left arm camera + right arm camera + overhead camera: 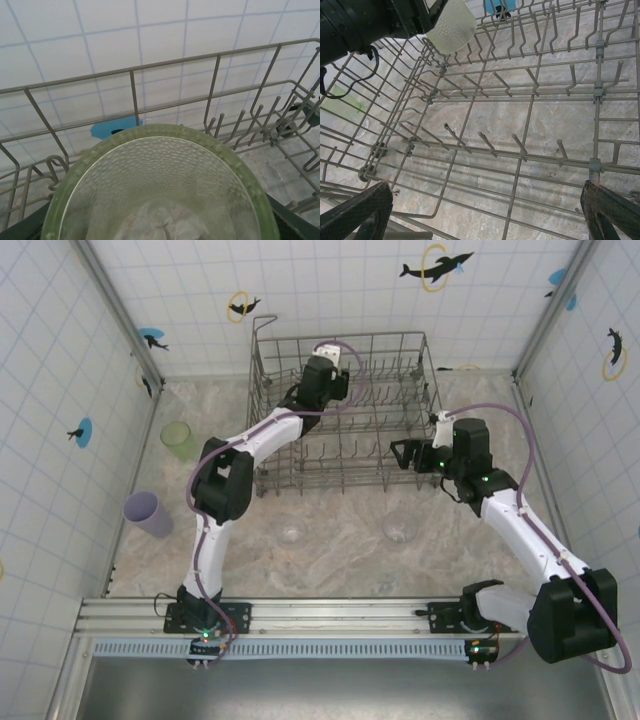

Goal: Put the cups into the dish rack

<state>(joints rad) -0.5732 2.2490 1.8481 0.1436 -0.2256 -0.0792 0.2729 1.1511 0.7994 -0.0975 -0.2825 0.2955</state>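
Now, a cup (452, 25) over the dish rack (350, 440).
My left end effector (330, 368) grips it above the tines (519, 146); my right end effector (485, 202) gapes empty alongside.

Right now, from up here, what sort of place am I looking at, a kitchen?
Probably a small robot test booth staged as a kitchen, not a real one: tile-print walls with dolphin stickers box in one marbled table, which holds a dish rack and plastic cups.

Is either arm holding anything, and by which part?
The left gripper holds a pale green cup within the dish rack, jaws on opposite sides of its wall near the rim. The right gripper is open and empty.
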